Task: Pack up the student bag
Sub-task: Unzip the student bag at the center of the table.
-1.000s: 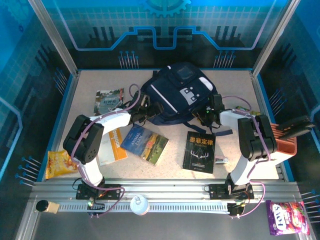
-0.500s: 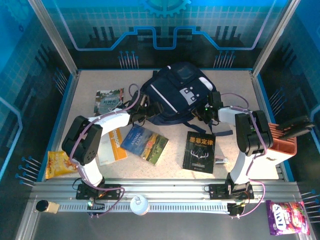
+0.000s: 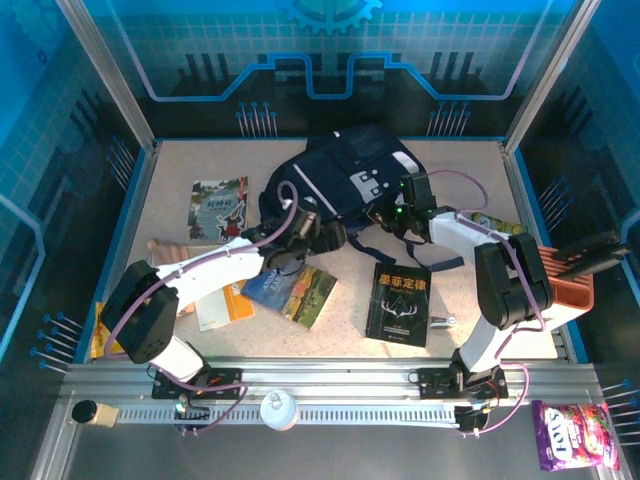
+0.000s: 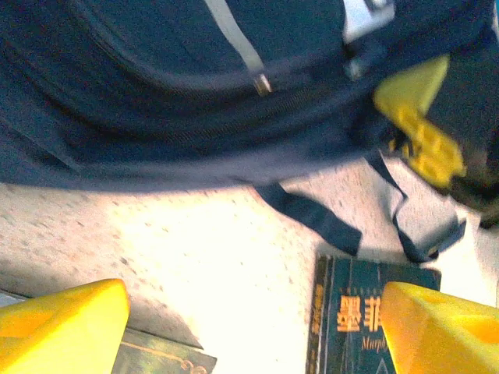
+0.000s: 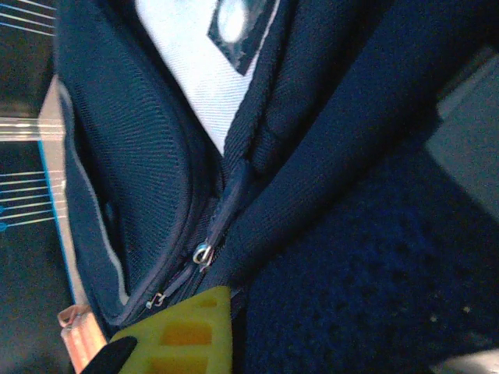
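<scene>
Position of the student bag (image 3: 350, 175) from above?
— Far middle of the table (image 3: 190, 165). The left gripper (image 3: 318, 232) is at its near edge, the right gripper (image 3: 397, 212) at its right side.
— Left wrist?
— Fingers (image 4: 70, 323) wide apart, nothing between; bag just beyond.
— Right wrist?
— One finger (image 5: 183, 331) against a bag fold. Clamped or not, I cannot tell.

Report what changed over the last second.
The left fingers swung right, open, to the near edge of the dark navy fabric backpack. The right fingers moved up-left against its right side. The black book with gold lettering stayed put.
</scene>
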Controlling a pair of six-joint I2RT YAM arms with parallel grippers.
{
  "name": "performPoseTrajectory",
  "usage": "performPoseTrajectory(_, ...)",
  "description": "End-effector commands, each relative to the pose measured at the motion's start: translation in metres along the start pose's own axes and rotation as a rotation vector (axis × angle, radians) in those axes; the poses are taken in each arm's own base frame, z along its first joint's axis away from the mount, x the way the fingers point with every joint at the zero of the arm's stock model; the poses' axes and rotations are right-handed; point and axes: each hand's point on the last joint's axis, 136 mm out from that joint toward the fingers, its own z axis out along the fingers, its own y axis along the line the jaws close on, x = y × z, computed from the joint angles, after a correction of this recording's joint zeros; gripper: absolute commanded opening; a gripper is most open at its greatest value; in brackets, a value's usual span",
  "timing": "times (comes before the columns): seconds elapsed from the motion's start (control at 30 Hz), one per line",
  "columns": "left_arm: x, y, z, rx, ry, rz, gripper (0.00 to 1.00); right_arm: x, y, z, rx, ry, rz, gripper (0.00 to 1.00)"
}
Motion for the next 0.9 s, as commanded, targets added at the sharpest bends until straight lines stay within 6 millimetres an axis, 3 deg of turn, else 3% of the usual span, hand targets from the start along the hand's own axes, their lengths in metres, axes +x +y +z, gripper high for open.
performPoseTrajectory(0.0,-0.001,-0.016,0.009,-0.037,-0.042,0.028,0.80,-0.008,0.060,-0.022,-0.155,-0.027,-0.062,0.07)
performPoseTrajectory(0.07,0.001,-0.025,0.018,-0.037,-0.037,0.047,0.72,-0.007,0.068,-0.025,-0.176,-0.029,-0.059,0.07)
performPoseTrajectory(0.23,-0.008,-0.041,0.039,-0.047,-0.063,0.092,0.63,-0.006,0.080,-0.032,-0.214,-0.025,-0.052,0.07)
performPoseTrajectory(0.57,-0.023,-0.041,0.066,-0.142,-0.110,0.142,0.47,-0.008,0.095,-0.035,-0.258,-0.010,-0.042,0.07)
performPoseTrajectory(0.73,-0.036,-0.032,0.069,-0.198,-0.190,0.221,0.41,-0.007,0.097,-0.035,-0.273,-0.005,-0.036,0.07)
performPoseTrajectory(0.87,-0.043,-0.040,0.070,-0.161,-0.225,0.272,0.37,-0.006,0.099,-0.035,-0.281,0.005,-0.032,0.07)
